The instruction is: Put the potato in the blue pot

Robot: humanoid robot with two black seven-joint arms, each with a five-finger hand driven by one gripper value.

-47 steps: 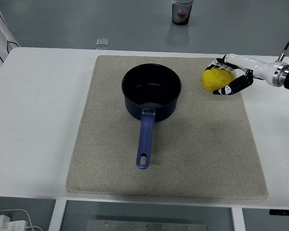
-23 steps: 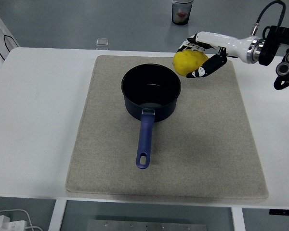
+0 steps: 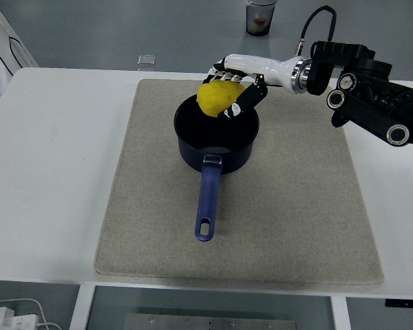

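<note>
Since a moment ago the right hand point(image 3: 235, 88) has carried the potato point(image 3: 219, 99) leftward from just inside the mat's far right corner to over the blue pot point(image 3: 216, 132). Nearest, the pot's handle point(image 3: 207, 201) points toward the table's near edge, on the beige mat point(image 3: 158, 227). Its dark interior looks empty. Above its far rim hangs the yellow potato, long axis roughly left to right, fingers point(image 3: 246, 98) curled around it and hiding its right end. Farther off, a clear cup point(image 3: 260, 16) is cut off by the top edge.
</note>
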